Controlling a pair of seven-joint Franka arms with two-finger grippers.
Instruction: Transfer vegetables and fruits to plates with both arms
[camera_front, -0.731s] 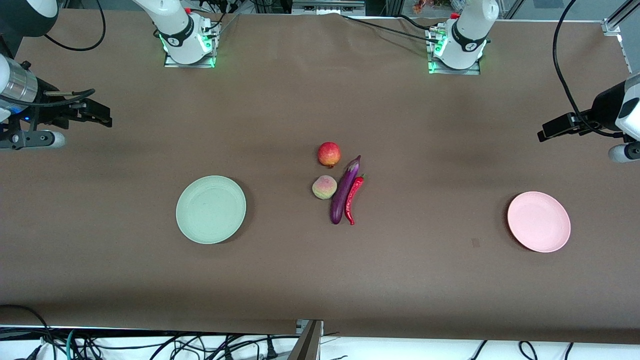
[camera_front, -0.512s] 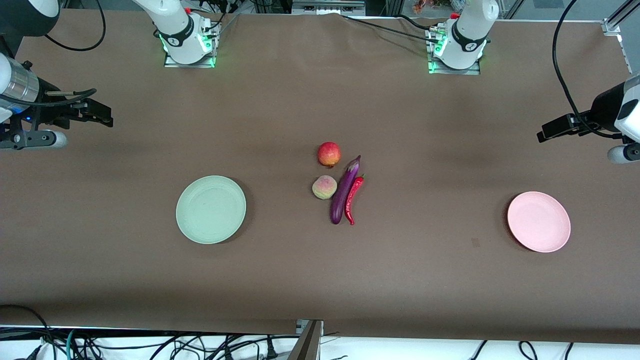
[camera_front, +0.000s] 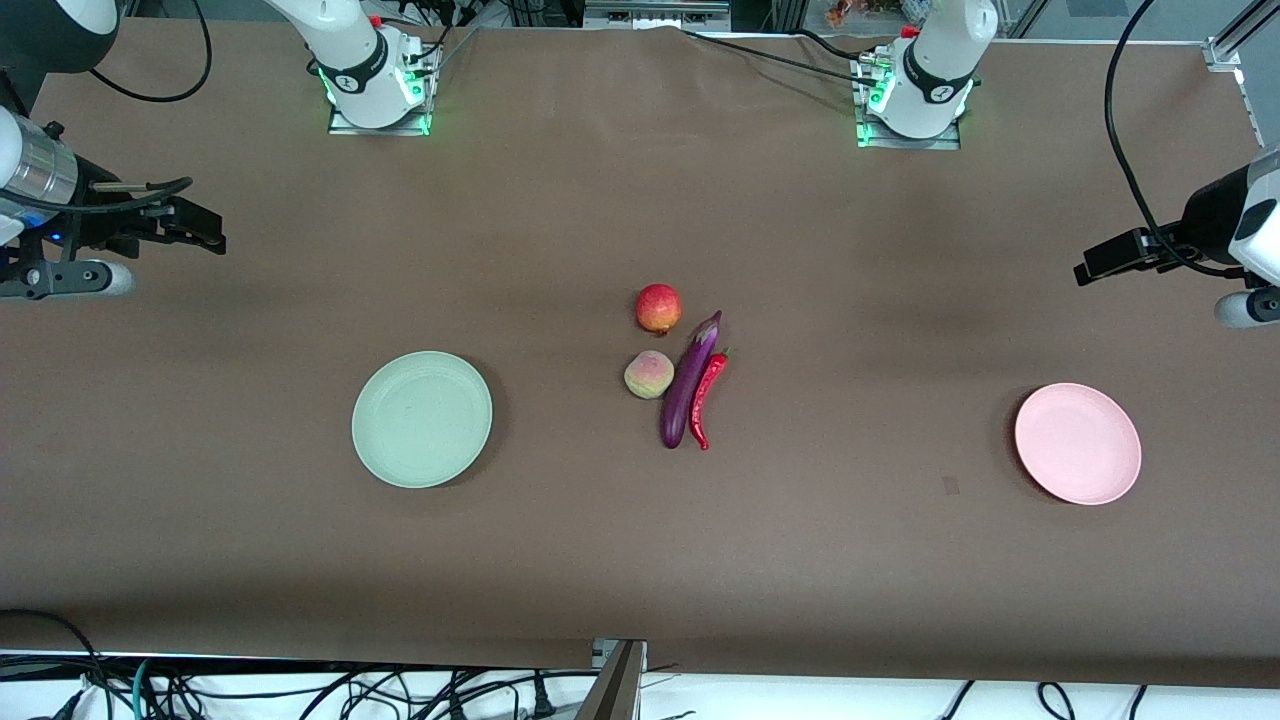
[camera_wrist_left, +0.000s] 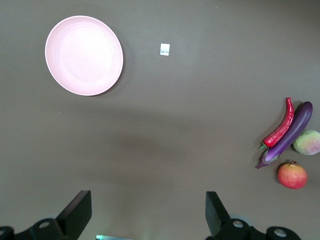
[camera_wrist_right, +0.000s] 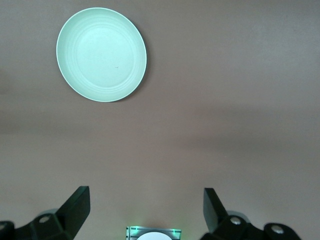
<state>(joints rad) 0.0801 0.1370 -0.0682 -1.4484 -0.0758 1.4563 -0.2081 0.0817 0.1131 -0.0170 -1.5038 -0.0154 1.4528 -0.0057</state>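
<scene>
A: Anything change in the last moment?

B: Hardly. My right gripper (camera_front: 205, 235) stayed still, and both grippers remain wide open and empty, high over the bench (camera_front: 560, 560) ends; left gripper (camera_front: 1090, 268) waits. Eggplant (camera_front: 688, 382), chili (camera_front: 706, 398), peach (camera_front: 649, 375) and pomegranate (camera_front: 658, 307) lie mid-bench, between the green plate (camera_front: 422, 419) and pink plate (camera_front: 1077, 443). Nothing's transferred yet, I'd say.

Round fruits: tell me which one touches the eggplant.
The pale yellow-green and pink peach rests against the eggplant. The red fruit lies apart, farther from the front camera.
</scene>
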